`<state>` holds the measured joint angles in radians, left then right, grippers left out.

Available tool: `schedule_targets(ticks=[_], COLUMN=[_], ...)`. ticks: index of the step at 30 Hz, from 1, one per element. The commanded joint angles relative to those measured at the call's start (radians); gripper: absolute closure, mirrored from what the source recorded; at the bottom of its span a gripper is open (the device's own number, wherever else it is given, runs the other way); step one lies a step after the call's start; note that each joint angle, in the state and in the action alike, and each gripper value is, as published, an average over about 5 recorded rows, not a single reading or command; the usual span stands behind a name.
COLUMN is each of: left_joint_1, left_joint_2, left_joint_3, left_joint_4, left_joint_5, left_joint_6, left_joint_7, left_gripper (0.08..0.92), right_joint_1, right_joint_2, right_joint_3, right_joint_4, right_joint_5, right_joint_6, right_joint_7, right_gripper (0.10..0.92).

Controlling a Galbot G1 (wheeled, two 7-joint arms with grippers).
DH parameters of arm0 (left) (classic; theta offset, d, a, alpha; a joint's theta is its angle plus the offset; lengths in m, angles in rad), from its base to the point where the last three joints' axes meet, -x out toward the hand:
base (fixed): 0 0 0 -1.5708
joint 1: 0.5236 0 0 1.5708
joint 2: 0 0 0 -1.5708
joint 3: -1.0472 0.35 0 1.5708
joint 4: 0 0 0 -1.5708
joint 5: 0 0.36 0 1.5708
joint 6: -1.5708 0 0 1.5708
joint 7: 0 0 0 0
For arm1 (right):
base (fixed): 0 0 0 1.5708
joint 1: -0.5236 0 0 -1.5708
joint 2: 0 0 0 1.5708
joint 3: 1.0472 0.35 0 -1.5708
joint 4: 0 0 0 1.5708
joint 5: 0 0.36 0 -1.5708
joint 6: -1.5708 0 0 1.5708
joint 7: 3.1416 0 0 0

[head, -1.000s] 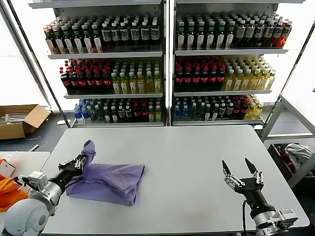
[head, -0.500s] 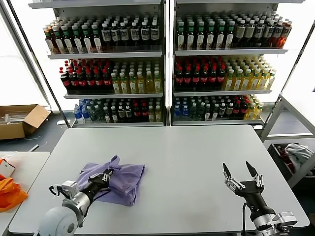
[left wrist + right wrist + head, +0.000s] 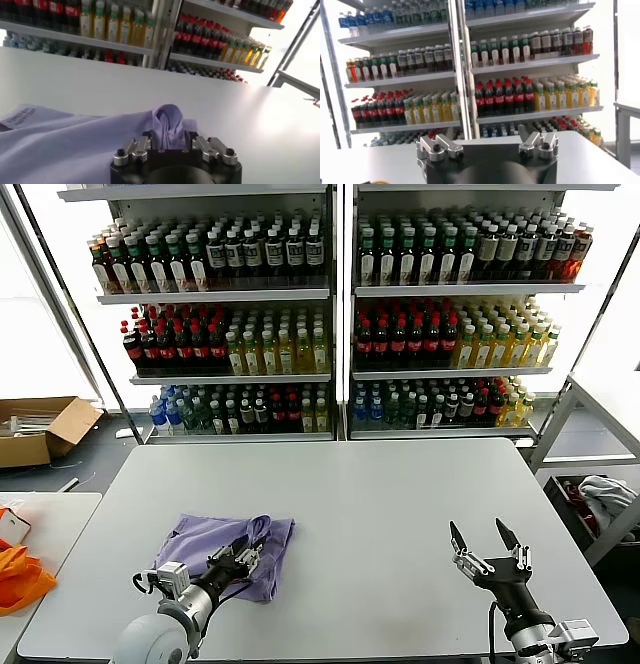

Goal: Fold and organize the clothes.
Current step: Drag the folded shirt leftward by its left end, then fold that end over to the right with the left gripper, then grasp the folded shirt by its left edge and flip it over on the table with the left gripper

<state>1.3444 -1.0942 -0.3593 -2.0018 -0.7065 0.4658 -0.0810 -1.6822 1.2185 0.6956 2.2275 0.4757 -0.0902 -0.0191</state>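
Fingers of the left gripper (image 3: 250, 553) stand parted over the right part of the lavender T-shirt (image 3: 215, 542), with a raised tuck of its cloth between them; whether they touch that tuck cannot be told. The shirt lies folded in a flattish pile at lower left of centre in the head view, on the grey table (image 3: 380, 504). The gripper sits low and nearly level with the cloth, which suits laying a fold down on the pile rather than lifting it.

Left wrist view shows the tuck of fabric (image 3: 167, 122) standing up in a small hump between the fingers, and a printed tag or label (image 3: 22, 116) at the far left edge of the shirt. It also shows the left gripper (image 3: 170, 142) resting close against the cloth.

Over at lower right of the head view, the right gripper (image 3: 484, 542) is held upright above bare table, fingers spread wide and holding nothing; likely it waits its turn. Its own wrist view shows only the right gripper (image 3: 487, 142) against the drink shelves (image 3: 520, 65), no cloth in sight.

At the far left edge lies orange fabric (image 3: 18, 576), apart from the work.
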Motion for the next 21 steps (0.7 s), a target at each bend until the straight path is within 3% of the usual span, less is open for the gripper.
schedule_targets(ticks=[1, 5, 11, 16, 21], left_joint_1=[0.098, 0.084, 0.038, 0.015, -0.009], left_joint_2=[0.005, 0.064, 0.170, 0.218, 0.209], left_joint_3=[-0.049, -0.177, -0.399, -0.436, -0.410], left_joint_4=[-0.232, -0.238, -0.039, 0.134, 0.227], left_joint_5=[-0.101, -0.144, -0.167, -0.163, -0.153], left_joint_6=[0.045, 0.060, 0.080, 0.086, 0.073], left_joint_7=[-0.025, -0.017, 0.047, 0.081, 0.090], left_gripper=[0.456, 0.335, 0.194, 0.178, 0.177], right_joint_1=[0.001, 0.000, -0.012, -0.012, -0.009], right_joint_2=[-0.001, -0.004, -0.006, -0.008, -0.008], right_joint_3=[0.001, 0.001, -0.002, -0.005, -0.010], right_joint_4=[-0.002, -0.004, -0.004, -0.008, -0.009], right_joint_5=[0.004, 0.005, 0.002, 0.002, -0.001], right_joint_6=[0.001, 0.003, 0.011, 0.014, 0.013], right_joint_7=[0.001, 0.002, 0.000, 0.001, 0.002], right_gripper=[0.203, 0.203, 0.203, 0.203, 0.203])
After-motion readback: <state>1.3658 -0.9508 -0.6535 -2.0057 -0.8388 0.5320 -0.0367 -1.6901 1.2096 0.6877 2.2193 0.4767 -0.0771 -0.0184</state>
